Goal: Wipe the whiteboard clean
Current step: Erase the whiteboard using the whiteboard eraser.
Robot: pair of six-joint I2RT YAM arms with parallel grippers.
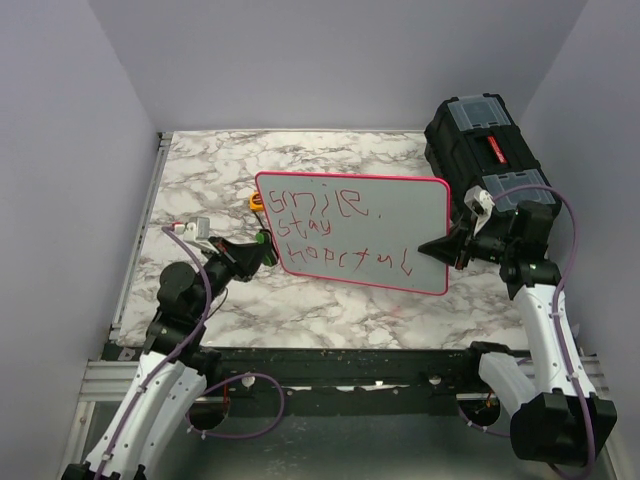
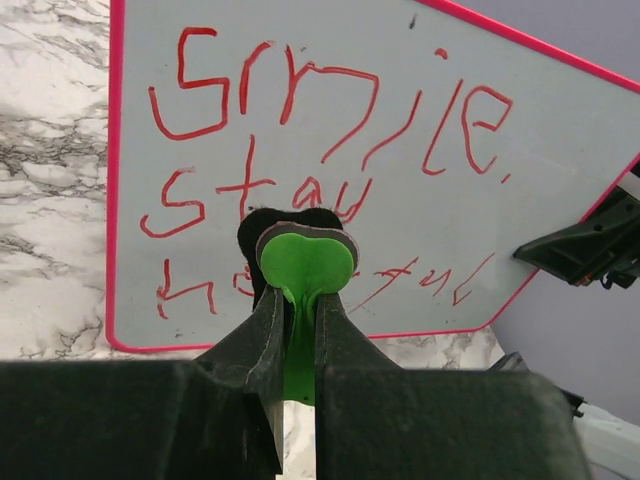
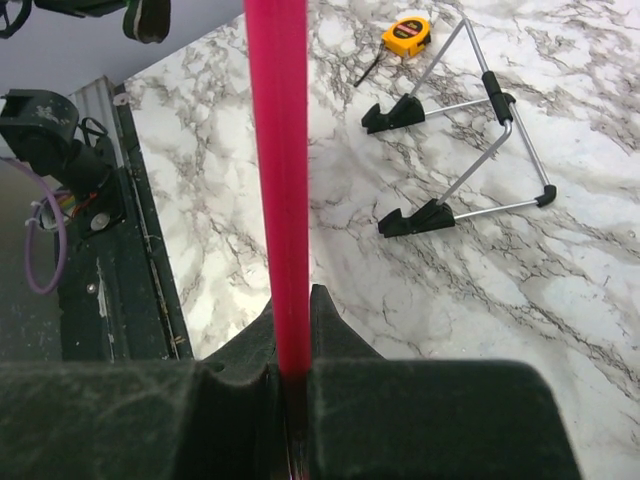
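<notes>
- Marble table [image 1: 200, 190] lies under the raised whiteboard [image 1: 400, 215]; your right end effector [image 1: 440, 247] pinches its right rim.
- Your left end effector [image 1: 262, 250], pinching a green eraser [image 2: 305, 262], meets the board's left edge; the lettering [image 2: 330, 150] runs rightward.

Bright, soft, even light fills all 3 views, leaving only faint shadows on the marble table [image 1: 330, 310]. In both wrist views the near foreground is dark and soft-edged, while lettering on the whiteboard [image 2: 400, 200] reads sharp in the left one.
</notes>
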